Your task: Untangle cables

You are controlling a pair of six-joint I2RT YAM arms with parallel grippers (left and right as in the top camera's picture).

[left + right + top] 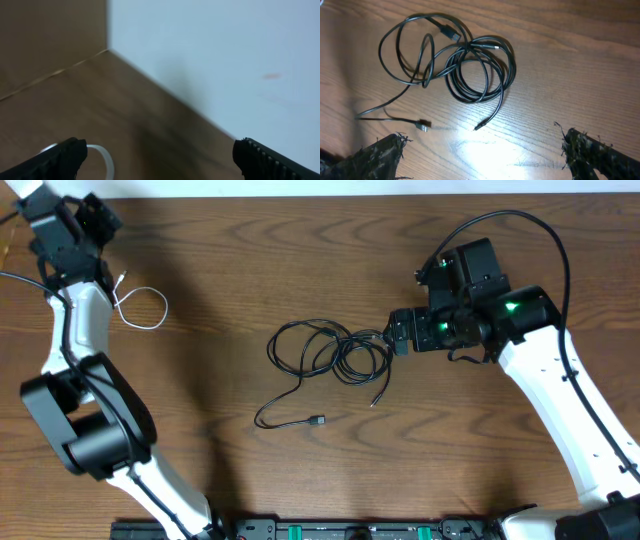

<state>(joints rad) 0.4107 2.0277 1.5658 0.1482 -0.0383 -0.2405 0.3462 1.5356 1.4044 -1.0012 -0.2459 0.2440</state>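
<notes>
Both pincers spread wide and empty; cables lie on the table (250,250) in two places.
The two black cables (335,350) lie tangled at mid-table, the bundle's long axis running left to right. One tail trails toward the near edge and ends in a plug (317,420). The right gripper (481,142) hovers just beside the bundle's right end. The white cable (140,305) lies looped at far left, well apart. The left gripper (160,152) is close to it, apparently not touching.
</notes>
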